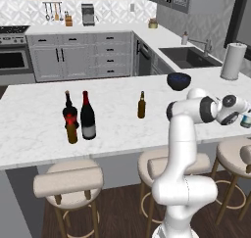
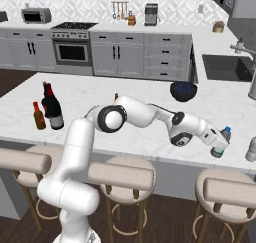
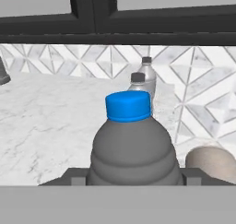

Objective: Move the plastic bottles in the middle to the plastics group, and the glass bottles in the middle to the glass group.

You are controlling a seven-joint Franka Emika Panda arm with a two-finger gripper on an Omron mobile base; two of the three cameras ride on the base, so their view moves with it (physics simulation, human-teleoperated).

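A small greyish plastic bottle (image 3: 131, 144) with a blue cap (image 3: 128, 105) sits between my fingers, very close in the hand view. My gripper (image 2: 218, 148) is shut on it low over the counter's right front part, also seen at the frame edge as the gripper (image 1: 244, 119). The slim olive-brown beer bottle (image 1: 141, 105) stands alone mid-counter. The tall black wine bottle (image 1: 88, 115) with red foil stands at the left, right beside the dark red-labelled bottle (image 1: 70, 113) and the stubby amber bottle (image 1: 72, 132). Beyond the held bottle stand two grey plastic bottles (image 3: 146, 75).
A dark bowl (image 1: 179, 80) sits at the counter's back right, and a paper towel roll (image 1: 233, 60) stands beyond it. Round stools (image 2: 125, 173) line the counter's front edge. A grey bottle (image 2: 251, 149) stands at the far right. The sink (image 1: 188, 57) lies behind.
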